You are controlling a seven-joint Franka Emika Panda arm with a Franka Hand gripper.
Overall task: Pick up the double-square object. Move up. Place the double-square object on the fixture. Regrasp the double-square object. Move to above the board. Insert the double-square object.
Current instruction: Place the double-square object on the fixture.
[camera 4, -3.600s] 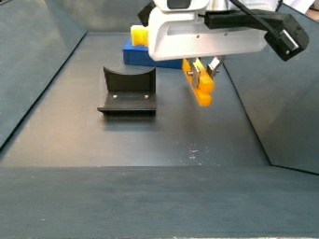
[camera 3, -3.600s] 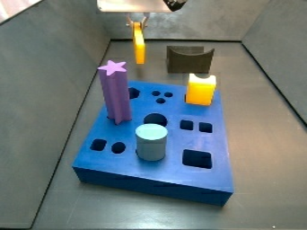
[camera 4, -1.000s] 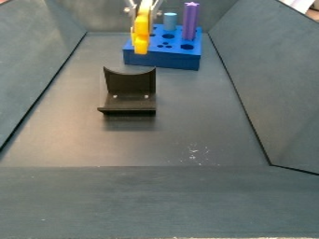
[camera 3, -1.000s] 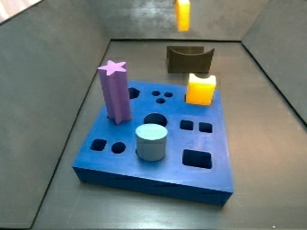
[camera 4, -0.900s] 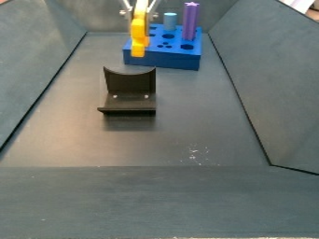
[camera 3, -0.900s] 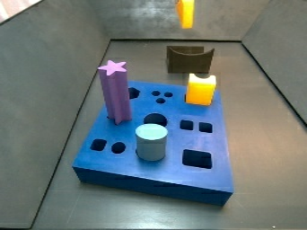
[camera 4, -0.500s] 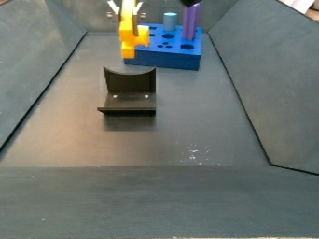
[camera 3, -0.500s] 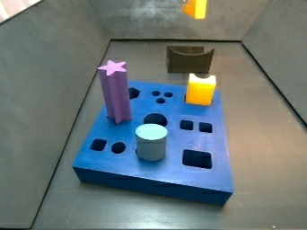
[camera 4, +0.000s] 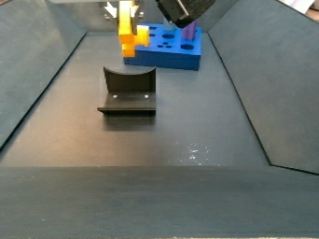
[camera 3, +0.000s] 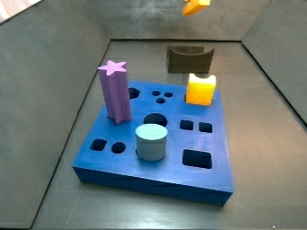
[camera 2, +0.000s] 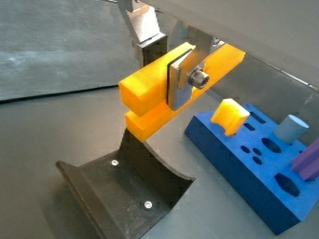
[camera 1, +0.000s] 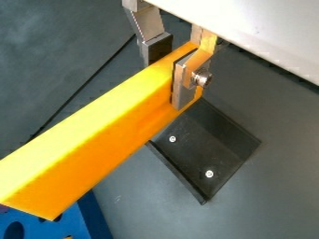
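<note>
My gripper is shut on the double-square object, an orange-yellow two-bar peg, which it holds in the air. Both wrist views show the silver fingers clamped on its sides, and it also shows in a wrist view. The dark fixture lies on the floor below the peg, as the wrist view also shows. In a side view the peg hangs above the fixture. In a side view only its tilted tip shows at the top edge, above the fixture. The blue board lies nearer the camera.
On the board stand a purple star-topped post, a stubby yellow block and a light blue cylinder. Several holes in its top are open. Grey sloping walls enclose the floor on both sides.
The gripper has carried the peg up and sideways from beside the board until it hangs over the fixture. The peg now looks tilted. Nothing on the board has moved.
</note>
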